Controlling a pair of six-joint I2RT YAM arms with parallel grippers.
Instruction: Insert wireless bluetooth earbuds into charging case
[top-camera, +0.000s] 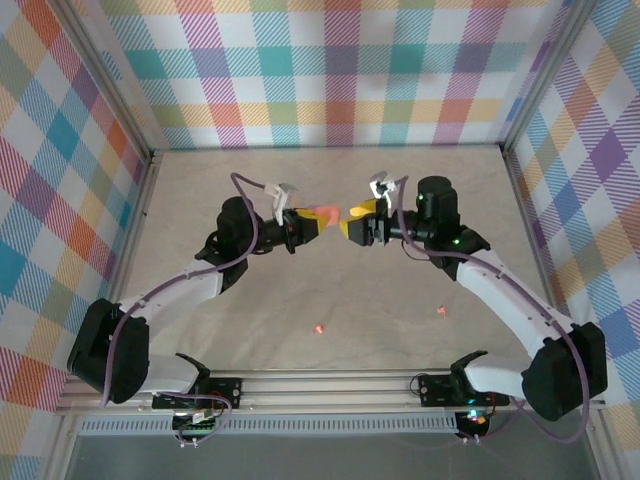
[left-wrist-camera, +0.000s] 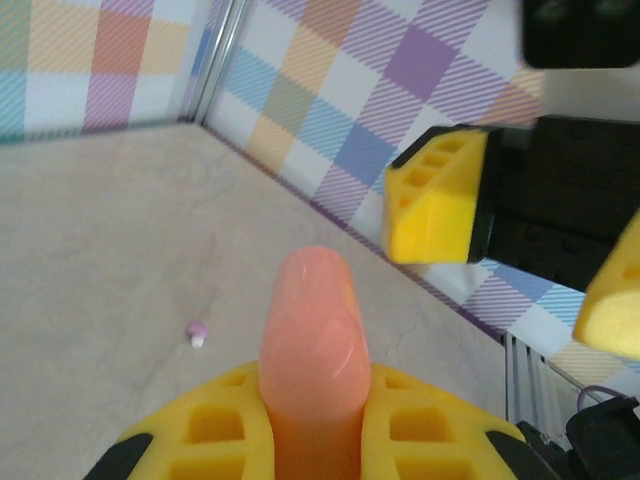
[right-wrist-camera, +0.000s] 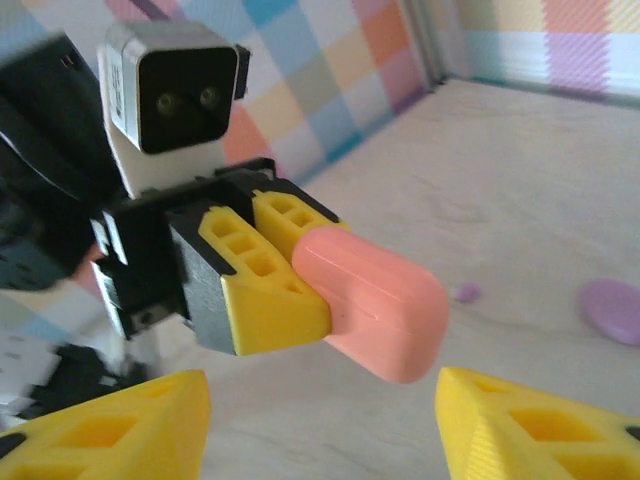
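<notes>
Left jaws clenched on the pink case (right-wrist-camera: 375, 305), squeezing one end so the rounded free end sticks out toward the other arm. The case is held in the air over the middle of the table (top-camera: 400, 340), a bit toward the far edge. Right jaws released, pads (right-wrist-camera: 110, 425) spread just short of that free end, not touching it. Likely a handover or a set-up to pry the lid; guess only. The case looks shut, a seam runs along it, hinge side unclear. Its gripped end is hidden between the left jaws.

Two pink earbuds lie loose toward the near edge, one (top-camera: 318, 327) about mid, the other (top-camera: 440, 312) nearer the right edge. One purple earbud (left-wrist-camera: 197, 333) sits on the table, tiny and blurry. A purple disc (right-wrist-camera: 612, 310) is cut off at the frame edge, maybe a second case, cannot tell.
</notes>
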